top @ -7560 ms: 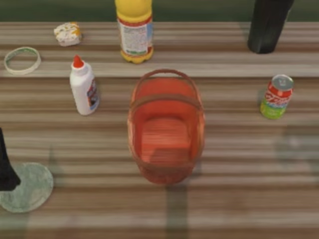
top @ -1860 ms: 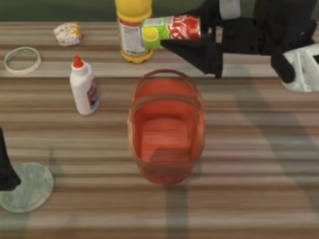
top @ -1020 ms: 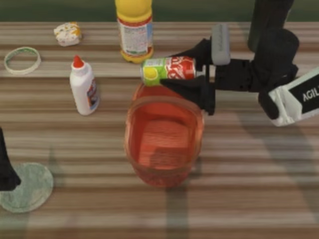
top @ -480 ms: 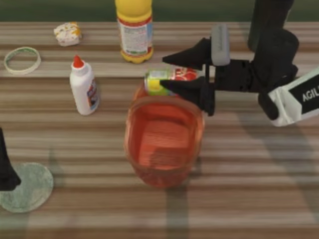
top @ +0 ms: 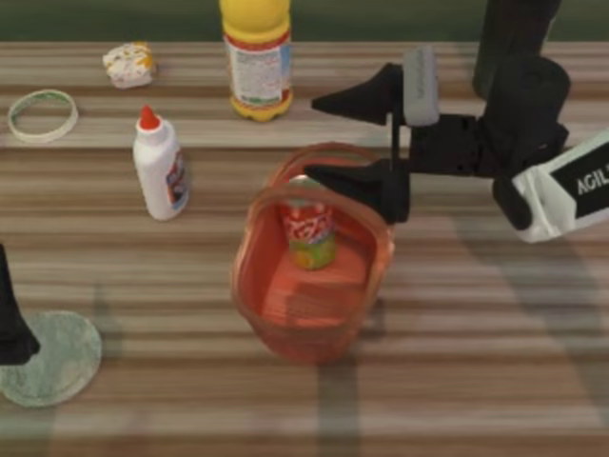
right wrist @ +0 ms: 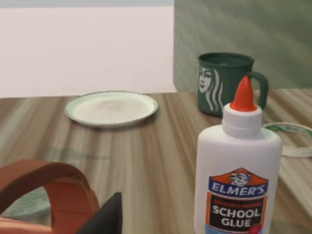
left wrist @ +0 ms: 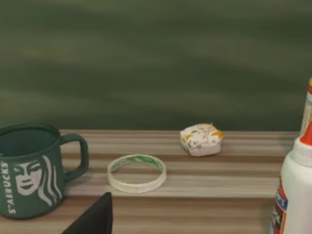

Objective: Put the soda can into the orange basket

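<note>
Soda can (top: pixel 309 234) sits in the orange basket (top: pixel 249 286) mid-table; right gripper (top: pixel 350 140) hovers above, spread wide, empty.

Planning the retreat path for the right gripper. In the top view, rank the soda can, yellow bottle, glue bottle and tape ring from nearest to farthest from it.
From the right gripper, open over the orange basket's far rim:
1. Soda can, in the basket, just below.
2. Yellow bottle, far edge; nearly level with the can.
3. Glue bottle, left of the basket.
4. Tape ring, far left.

Glue bottle (top: pixel 160 168), yellow bottle (top: pixel 256 57), tape ring (top: pixel 42 114), green mug (left wrist: pixel 30 168), pale plate (right wrist: pixel 111 107), perhaps a crumpled wrapper (top: pixel 129 64).
</note>
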